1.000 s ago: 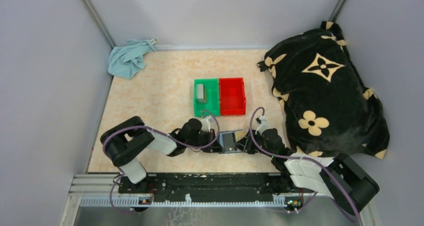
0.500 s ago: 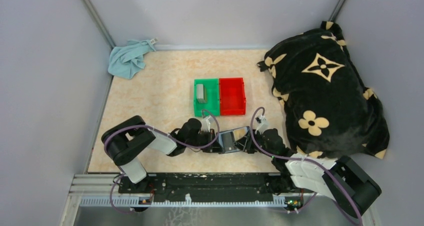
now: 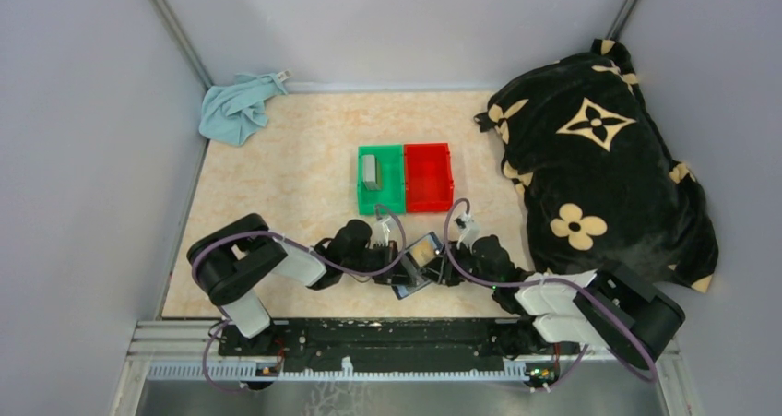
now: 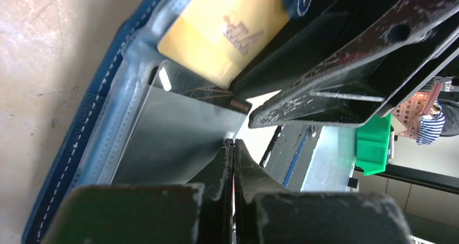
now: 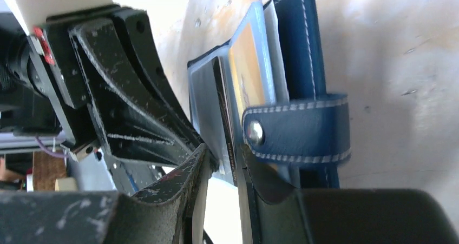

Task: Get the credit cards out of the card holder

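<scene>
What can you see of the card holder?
The card holder: navy bifold wallet, leather-like, pale stitching, snap tab, open and tilted between the arms. A tan-gold card and a grey card sit in its pockets. The right gripper clamps its inner panel; the left gripper is shut at the grey card's edge.

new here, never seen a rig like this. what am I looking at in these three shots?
It is a robot with a left arm and a right arm, bolted to the near edge of a table. Each arm ends in a two-finger gripper. The wide picture comes from a fixed camera above and behind the arms. The two close-ups come from a camera on each wrist.

On the table are a green bin with a grey block in it, a red bin, a teal cloth and a black flowered blanket.

Between the arms, the right gripper clamps a blue wallet that shows a gold card. The left gripper is shut, seemingly pinching a silver card at the wallet's inner pocket.
</scene>
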Controlling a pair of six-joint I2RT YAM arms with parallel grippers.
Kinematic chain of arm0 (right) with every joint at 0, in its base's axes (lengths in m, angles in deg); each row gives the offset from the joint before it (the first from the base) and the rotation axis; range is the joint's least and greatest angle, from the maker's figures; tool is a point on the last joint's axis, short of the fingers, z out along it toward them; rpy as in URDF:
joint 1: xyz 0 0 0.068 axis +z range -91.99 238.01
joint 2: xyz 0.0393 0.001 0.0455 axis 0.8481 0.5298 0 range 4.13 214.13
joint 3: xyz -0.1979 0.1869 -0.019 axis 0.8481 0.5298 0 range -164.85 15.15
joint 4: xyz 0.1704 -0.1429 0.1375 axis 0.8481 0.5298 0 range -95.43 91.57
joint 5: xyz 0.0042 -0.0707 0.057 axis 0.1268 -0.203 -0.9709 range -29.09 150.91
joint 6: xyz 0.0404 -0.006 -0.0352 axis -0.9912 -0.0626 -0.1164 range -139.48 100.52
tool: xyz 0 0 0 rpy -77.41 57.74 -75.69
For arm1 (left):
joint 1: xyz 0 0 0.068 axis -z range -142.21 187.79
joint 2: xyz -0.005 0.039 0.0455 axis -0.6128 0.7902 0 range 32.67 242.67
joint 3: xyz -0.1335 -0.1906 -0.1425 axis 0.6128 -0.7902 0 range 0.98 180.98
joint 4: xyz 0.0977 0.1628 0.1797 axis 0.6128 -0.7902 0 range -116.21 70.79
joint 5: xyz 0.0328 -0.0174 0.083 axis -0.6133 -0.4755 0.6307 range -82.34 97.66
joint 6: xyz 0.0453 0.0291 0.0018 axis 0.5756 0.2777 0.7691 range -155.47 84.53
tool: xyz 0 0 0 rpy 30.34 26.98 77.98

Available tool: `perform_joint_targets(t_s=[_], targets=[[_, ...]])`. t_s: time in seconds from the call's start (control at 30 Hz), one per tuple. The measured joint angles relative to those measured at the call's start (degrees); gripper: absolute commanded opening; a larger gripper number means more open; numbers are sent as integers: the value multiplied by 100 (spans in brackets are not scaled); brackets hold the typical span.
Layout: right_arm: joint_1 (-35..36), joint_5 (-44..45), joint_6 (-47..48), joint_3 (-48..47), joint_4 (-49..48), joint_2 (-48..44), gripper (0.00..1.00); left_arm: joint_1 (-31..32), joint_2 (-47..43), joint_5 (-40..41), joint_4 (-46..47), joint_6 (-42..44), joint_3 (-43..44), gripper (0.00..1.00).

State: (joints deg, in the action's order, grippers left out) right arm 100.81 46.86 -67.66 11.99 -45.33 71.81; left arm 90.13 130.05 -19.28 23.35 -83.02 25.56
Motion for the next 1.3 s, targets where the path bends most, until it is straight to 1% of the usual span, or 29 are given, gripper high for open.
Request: perform_joint_targets(t_s=[0.1, 0.3, 0.43, 0.57, 0.73, 0.9, 1.07, 1.3], targets=[[63, -203, 15, 0, 96, -26, 26, 0, 0, 4, 52, -20, 0, 0], [98, -278, 210, -31, 927, -573, 26, -17, 0, 98, 72, -22, -2, 0], [107, -254, 310, -151, 1296, -656, 26, -42, -28, 188, 44, -13, -2, 0], [136, -260, 319, -188, 1283, -605, 25, -48, -289, 339, -306, 98, 2, 2], [133, -256, 313, -188, 1200, -455, 25, -63, -905, 557, -1032, 306, 85, 4], [136, -234, 302, -188, 1169, -417, 26, -63, -1368, 820, -1486, 531, 188, 4], [136, -105, 258, -188, 1176, -483, 26, -63, -1375, 1099, -1878, 739, 195, 2], [133, 72, 243, -188, 1272, -839, 26, -70, -1172, 1250, -2072, 870, 195, 2]])
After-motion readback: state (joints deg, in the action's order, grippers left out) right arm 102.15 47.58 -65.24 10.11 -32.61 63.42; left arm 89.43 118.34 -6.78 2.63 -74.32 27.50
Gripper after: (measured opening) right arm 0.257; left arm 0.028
